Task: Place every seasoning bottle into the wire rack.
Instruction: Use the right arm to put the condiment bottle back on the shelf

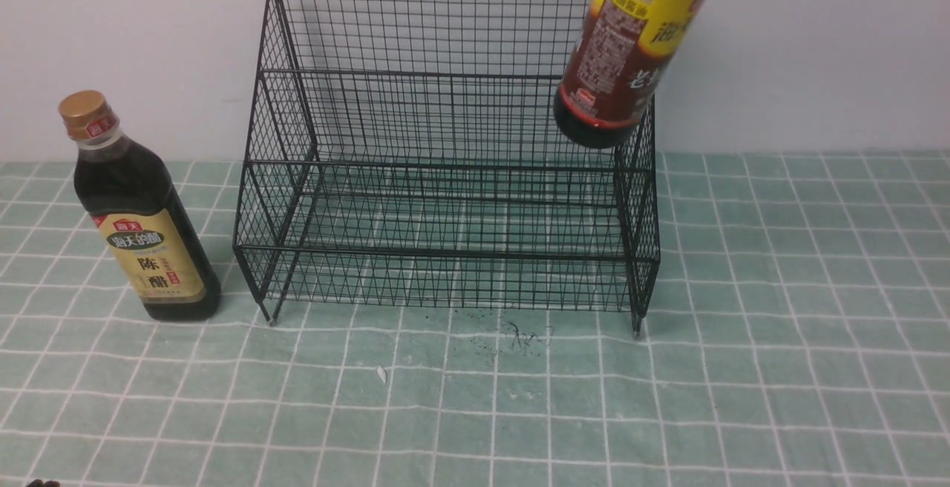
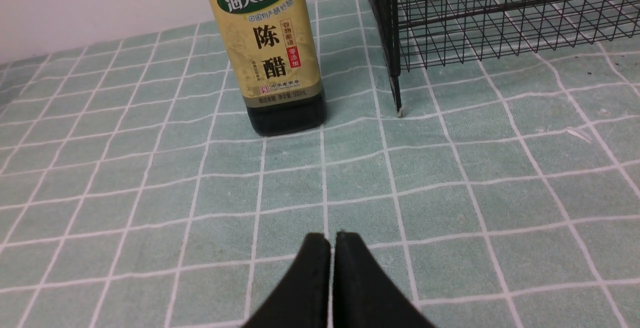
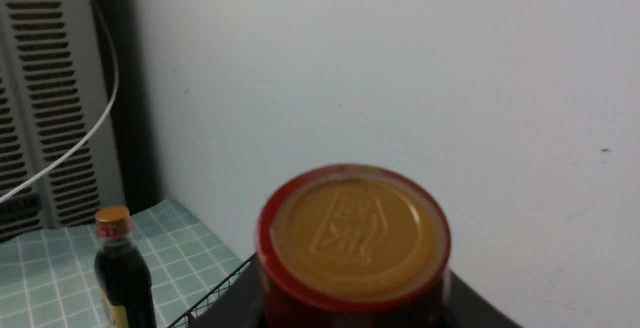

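The yellow-and-brown-labelled seasoning bottle point(image 1: 631, 49) hangs tilted in the air over the right end of the wire rack point(image 1: 445, 175), its top cut off by the frame edge. The right wrist view looks onto its red-rimmed gold cap, with my right gripper point(image 3: 352, 315) shut on the bottle's body, a dark finger on either side. The gold-capped bottle point(image 1: 141, 234) stands upright on the cloth just left of the rack. My left gripper point(image 2: 332, 238) is shut and empty, low over the cloth in front of that bottle point(image 2: 267, 53). The rack holds nothing.
A green-and-white checked cloth point(image 1: 779, 324) covers the table up to a white wall. Dark scribble marks point(image 1: 519, 335) and a small white scrap point(image 1: 381, 374) lie on the cloth before the rack. A vented panel point(image 3: 40, 93) with a white cable stands beyond the table's left end.
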